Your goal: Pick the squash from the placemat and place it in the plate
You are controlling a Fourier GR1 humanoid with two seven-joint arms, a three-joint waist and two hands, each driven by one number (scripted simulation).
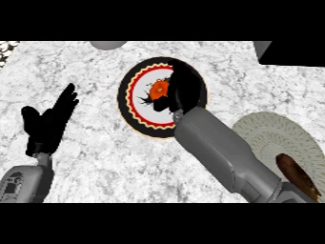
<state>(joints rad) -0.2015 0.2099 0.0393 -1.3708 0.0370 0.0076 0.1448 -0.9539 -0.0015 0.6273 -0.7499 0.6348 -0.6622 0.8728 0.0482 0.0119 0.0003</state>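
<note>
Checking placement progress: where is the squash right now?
In the head view, the squash is over the plate, centre of the counter, at the right hand.

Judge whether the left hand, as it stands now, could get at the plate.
Probably yes. The left hand rests open at the view's left, with bare counter between it and the plate. But the right hand already covers the plate's right half, so only the plate's left side looks free.
</note>
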